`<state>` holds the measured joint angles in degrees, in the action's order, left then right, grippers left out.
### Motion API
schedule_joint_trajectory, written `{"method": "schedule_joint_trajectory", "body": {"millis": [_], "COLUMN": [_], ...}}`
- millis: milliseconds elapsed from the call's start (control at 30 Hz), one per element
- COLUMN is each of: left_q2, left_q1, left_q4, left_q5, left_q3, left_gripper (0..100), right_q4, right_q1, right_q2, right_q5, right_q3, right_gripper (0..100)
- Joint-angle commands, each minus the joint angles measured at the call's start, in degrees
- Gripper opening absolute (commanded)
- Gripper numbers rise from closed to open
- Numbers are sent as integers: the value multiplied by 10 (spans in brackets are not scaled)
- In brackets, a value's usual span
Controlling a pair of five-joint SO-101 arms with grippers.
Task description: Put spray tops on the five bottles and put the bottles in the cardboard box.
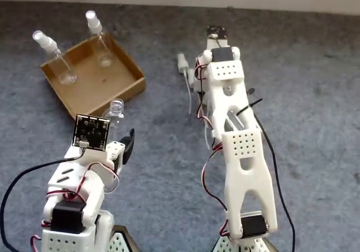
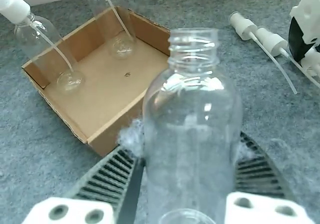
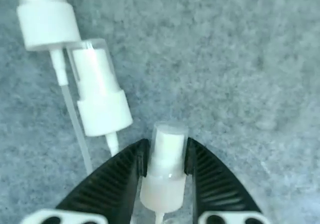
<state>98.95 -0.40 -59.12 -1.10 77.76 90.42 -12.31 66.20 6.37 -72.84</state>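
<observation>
- The left gripper (image 2: 185,149) is clamped on a clear bottle (image 2: 192,124); the bottle stands upright between the fingers; its threaded neck is open, with no top on it; it is just beside a corner of the cardboard box (image 2: 107,91).
- Inside the cardboard box stand two bottles (image 2: 42,44) (image 2: 112,19); each carries a white spray top and has a thin tube inside.
- The right gripper (image 3: 166,149) is part open around one spray top (image 3: 164,169); the black fingers are on both sides of it.
- Two more spray tops (image 3: 100,99) (image 3: 47,19) lie on the grey carpet (image 3: 240,59), side by side, near that one.
</observation>
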Motion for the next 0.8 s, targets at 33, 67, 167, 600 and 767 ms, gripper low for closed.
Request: {"method": "schedule_joint_trajectory", "body": {"millis": [33, 67, 167, 600, 767], "left_q2": [7, 7, 7, 7, 7], "left_q1": [0, 0, 0, 95, 162], "left_q4": [13, 15, 31, 52, 53], "left_q5": [7, 7, 7, 4, 4], "left_q3": [2, 7, 21, 54, 73], "left_gripper": [136, 136, 136, 139, 140], "right_q4": [9, 15, 29, 83, 109], "right_q1": [-5, -5, -4, -4, -1], "right_q2": [-11, -9, -11, -36, -54], "right_q5": [-11, -13, -15, -15, -15], "right_q3": [-33, -33, -37, -162, -276], "right_gripper": [108, 101, 35, 5, 5]}}
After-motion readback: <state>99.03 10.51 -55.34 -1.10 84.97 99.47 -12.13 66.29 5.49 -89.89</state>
